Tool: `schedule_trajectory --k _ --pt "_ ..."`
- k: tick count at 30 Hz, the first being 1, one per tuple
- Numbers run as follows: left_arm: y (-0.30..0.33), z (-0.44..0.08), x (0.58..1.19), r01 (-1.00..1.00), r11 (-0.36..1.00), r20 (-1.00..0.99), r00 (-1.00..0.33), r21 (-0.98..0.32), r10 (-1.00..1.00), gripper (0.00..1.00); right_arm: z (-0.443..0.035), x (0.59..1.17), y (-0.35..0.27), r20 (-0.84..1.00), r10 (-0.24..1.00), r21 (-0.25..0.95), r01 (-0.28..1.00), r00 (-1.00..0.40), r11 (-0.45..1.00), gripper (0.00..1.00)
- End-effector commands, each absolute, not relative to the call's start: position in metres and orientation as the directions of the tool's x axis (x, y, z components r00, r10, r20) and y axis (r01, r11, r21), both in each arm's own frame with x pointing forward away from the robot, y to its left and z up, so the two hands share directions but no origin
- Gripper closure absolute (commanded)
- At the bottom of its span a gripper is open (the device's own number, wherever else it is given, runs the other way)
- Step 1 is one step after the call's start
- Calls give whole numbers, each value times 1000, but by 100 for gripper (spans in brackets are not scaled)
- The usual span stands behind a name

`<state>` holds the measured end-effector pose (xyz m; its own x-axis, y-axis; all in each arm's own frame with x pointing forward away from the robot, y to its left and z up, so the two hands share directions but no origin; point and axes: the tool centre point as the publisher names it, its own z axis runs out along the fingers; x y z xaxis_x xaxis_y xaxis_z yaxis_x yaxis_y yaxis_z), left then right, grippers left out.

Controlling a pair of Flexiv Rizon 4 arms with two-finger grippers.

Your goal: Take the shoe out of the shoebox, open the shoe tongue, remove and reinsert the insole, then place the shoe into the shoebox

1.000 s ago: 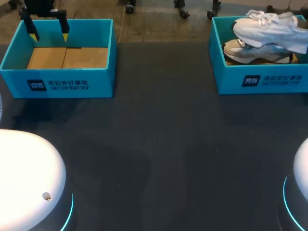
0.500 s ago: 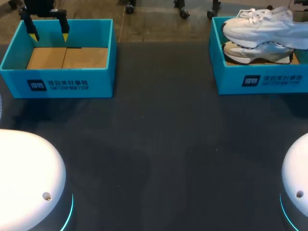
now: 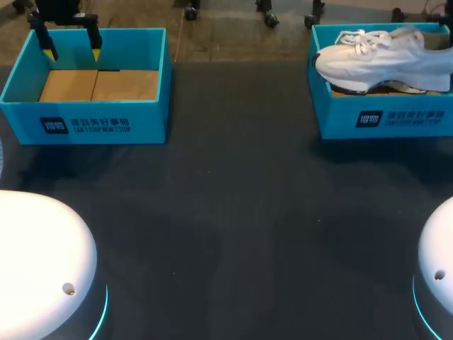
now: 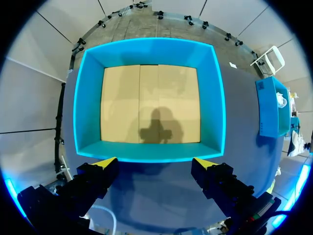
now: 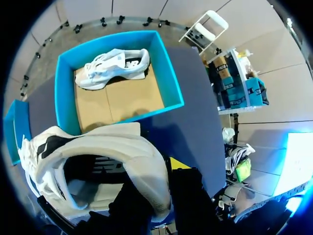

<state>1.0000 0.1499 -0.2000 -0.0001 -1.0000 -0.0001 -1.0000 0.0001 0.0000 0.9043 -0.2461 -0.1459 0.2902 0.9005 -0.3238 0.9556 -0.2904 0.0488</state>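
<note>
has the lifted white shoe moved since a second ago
Yes. The lifted shoe has shifted left, its toe now over the left wall of the right shoebox.

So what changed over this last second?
The white sneaker, held at its heel by the right gripper, shifted leftward over the right shoebox, now hiding most of the second sneaker inside. The left gripper stayed open over the empty left shoebox.
</note>
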Motion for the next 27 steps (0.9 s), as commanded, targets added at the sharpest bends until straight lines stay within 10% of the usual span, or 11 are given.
schedule_trajectory --k 1,27 --pt "150 -200 1000 -1000 0 0 0 0 -1000 0 -145 899 -247 -318 902 92 957 291 -276 100" --pt "150 -200 1000 -1000 0 0 0 0 -1000 0 -219 759 -88 -279 939 115 978 202 -176 100"
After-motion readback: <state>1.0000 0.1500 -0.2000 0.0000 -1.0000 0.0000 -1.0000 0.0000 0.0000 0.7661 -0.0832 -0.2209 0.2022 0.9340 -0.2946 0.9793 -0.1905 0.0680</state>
